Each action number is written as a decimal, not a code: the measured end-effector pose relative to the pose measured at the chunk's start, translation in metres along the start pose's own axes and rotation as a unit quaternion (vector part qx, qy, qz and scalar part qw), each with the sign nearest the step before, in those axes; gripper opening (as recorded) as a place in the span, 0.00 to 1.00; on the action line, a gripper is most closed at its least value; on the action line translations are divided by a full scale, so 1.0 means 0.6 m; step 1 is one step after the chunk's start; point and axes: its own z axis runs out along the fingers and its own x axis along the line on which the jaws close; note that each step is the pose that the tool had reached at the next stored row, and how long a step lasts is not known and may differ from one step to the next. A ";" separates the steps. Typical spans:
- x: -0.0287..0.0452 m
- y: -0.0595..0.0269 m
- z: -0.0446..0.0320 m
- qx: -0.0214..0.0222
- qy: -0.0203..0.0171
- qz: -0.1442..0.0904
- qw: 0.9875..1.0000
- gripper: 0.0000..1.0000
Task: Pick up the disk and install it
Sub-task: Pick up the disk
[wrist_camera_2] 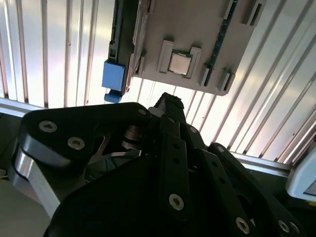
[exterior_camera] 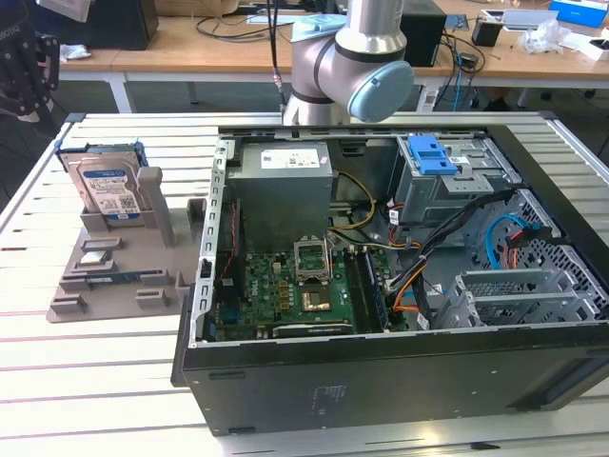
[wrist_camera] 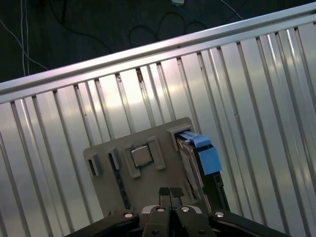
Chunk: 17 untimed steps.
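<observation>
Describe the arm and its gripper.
The arm is made of thick silver-grey tubular joints, one closed by a round pale-blue cap. The gripper is black, built of flat linked bars with rounded ends, studded with silver screw heads.

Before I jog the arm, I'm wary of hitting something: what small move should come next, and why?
Probably nudge the pincer sideways toward the disk: it hangs shut above the holder, not over the disk, which stands on edge, ungrasped.
</observation>
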 end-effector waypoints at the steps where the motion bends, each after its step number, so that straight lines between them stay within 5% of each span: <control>1: 0.000 0.000 0.000 0.000 0.000 -0.004 1.000 0.11; 8: 0.000 0.000 0.000 -0.001 0.000 -0.027 1.000 0.11; 17: 0.000 0.000 0.000 -0.002 0.000 -0.068 0.998 0.11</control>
